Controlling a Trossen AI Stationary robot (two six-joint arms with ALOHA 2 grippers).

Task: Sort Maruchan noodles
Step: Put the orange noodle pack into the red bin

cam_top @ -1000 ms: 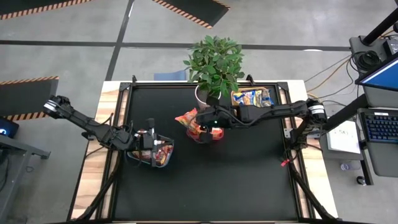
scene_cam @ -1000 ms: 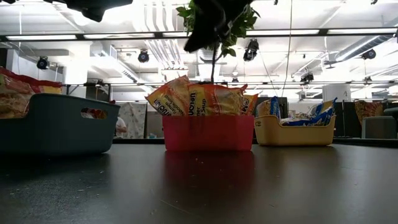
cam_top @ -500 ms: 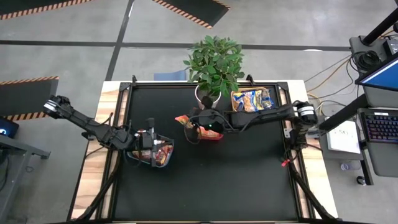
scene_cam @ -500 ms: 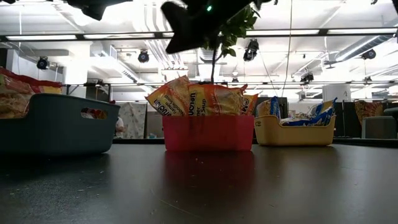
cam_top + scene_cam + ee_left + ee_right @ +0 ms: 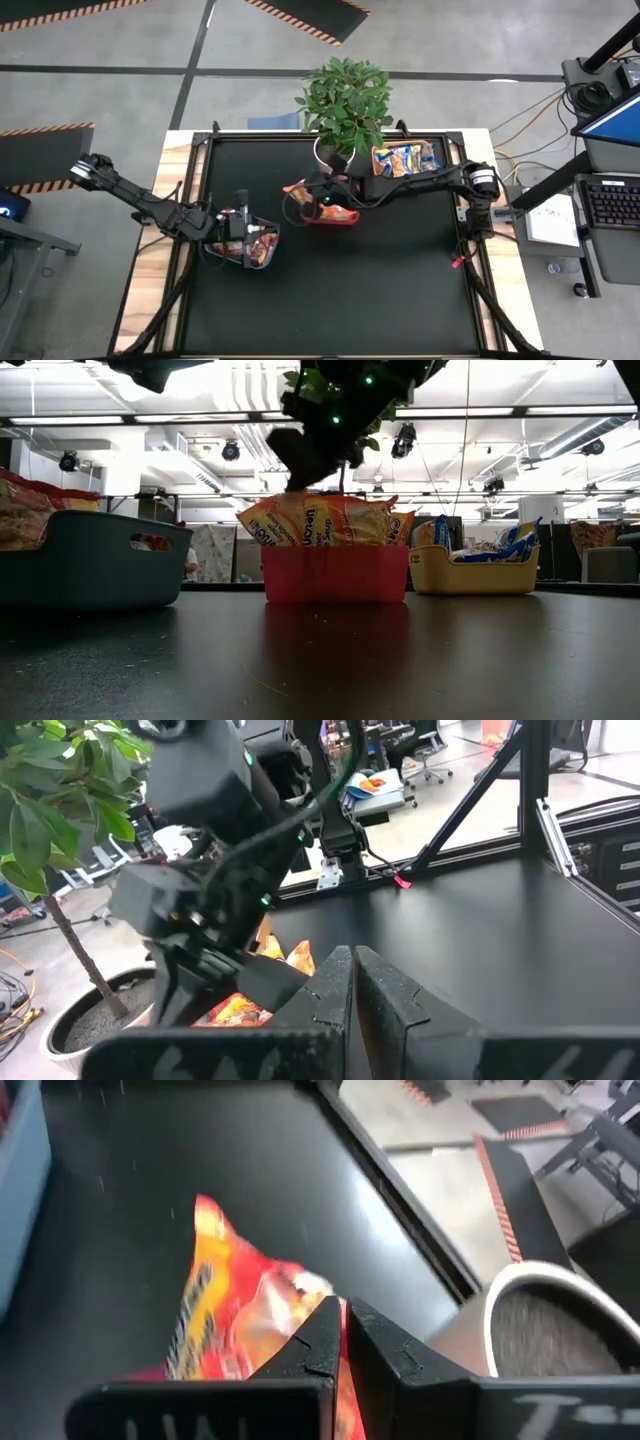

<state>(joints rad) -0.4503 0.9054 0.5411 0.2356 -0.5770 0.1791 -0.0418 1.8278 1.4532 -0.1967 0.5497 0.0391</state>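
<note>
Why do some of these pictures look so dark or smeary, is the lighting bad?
Low view: bright ceiling lights leave the right arm a black silhouette over the red bin, whose reflection shows on the glossy table. Right wrist view: the orange packet looks smeared. Left wrist view: the right arm is blurry up close.

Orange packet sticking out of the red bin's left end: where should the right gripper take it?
Judging by its pose, grip the orange packet by its raised free corner, coming from above. It leans out over the red bin rim, away from the other packets. The right gripper hangs just above it.
</note>
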